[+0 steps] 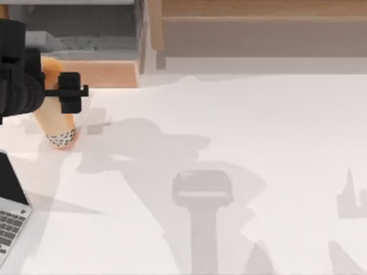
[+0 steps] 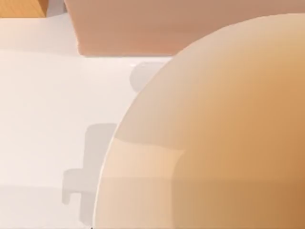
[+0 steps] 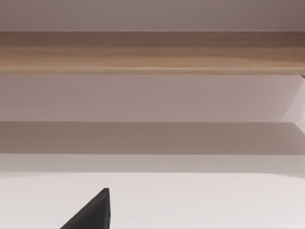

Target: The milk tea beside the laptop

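Observation:
The milk tea [image 1: 56,117] is a tapered orange-tan cup with dark speckled pearls at its base, standing at the table's far left. My left gripper [image 1: 54,91] is shut on its upper part, with one black finger [image 1: 70,91] on the cup's right side. In the left wrist view the cup's wall [image 2: 214,143] is very close. I cannot tell whether the base touches the table. The laptop [image 1: 11,209], with black screen and silver keyboard deck, lies at the front left corner, in front of the cup. A black edge of my right gripper [image 3: 90,214] shows in the right wrist view.
A wooden block [image 1: 103,73] sits just behind the cup to its right. Wooden furniture [image 1: 258,28] runs along the back. The white table [image 1: 258,143] carries grey arm shadows across its middle and right.

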Controlling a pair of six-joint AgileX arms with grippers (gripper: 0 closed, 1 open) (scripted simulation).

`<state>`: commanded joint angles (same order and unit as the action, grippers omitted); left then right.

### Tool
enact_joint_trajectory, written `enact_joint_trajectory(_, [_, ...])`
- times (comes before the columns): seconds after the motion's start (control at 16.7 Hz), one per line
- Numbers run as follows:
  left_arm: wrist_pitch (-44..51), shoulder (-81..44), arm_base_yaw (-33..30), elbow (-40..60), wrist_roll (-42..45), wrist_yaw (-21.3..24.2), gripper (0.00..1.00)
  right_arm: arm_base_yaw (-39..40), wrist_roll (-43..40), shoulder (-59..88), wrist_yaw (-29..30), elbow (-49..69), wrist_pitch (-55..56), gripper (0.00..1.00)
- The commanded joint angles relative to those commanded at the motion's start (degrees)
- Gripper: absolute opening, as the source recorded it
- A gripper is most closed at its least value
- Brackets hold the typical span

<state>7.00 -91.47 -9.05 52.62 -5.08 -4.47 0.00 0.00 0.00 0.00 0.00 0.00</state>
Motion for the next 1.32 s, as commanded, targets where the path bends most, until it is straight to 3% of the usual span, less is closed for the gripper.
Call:
enact_joint_trajectory(0.54, [0.63, 5.82, -2.53, 0.99, -1.55, -1.80, 0.00, 0.00, 0.00, 0.00, 0.00, 0.00, 0.00, 1.00])
enact_joint_trajectory(1.32, [19.21, 34.77, -19.54, -11.79, -13.30, -12.73, 0.00, 0.00, 0.00, 0.00, 0.00, 0.00, 0.00, 1.00])
